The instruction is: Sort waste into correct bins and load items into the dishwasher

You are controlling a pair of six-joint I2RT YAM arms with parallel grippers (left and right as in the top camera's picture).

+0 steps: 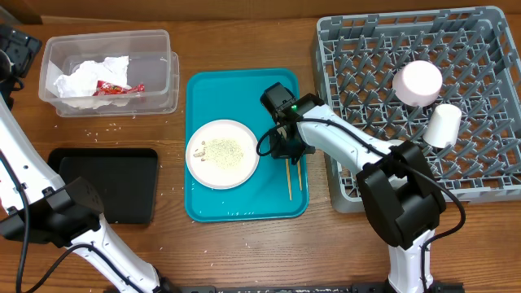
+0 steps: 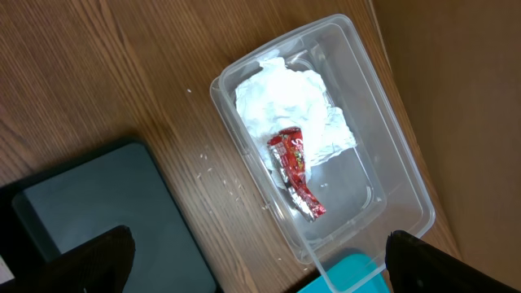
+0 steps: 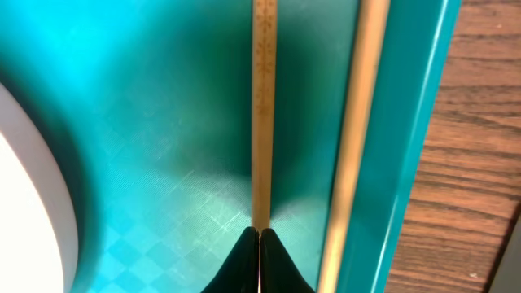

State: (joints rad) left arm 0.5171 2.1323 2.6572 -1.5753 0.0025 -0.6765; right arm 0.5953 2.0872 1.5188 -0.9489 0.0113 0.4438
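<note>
The right hand (image 3: 259, 244) is shut just above one chopstick (image 3: 262, 114) lying on the teal tray (image 3: 138, 122) — the other chopstick (image 3: 356, 122) just beside it along the rim — while the left hand (image 2: 260, 264) hangs spread wide over the clear tub (image 2: 366, 175).

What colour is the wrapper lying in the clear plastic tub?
Red, with shiny silver edges; the wrapper shows best in the left wrist view.

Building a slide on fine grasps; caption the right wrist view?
Right gripper shut just above one chopstick on the teal tray, the second chopstick lying alongside near the rim.
</note>
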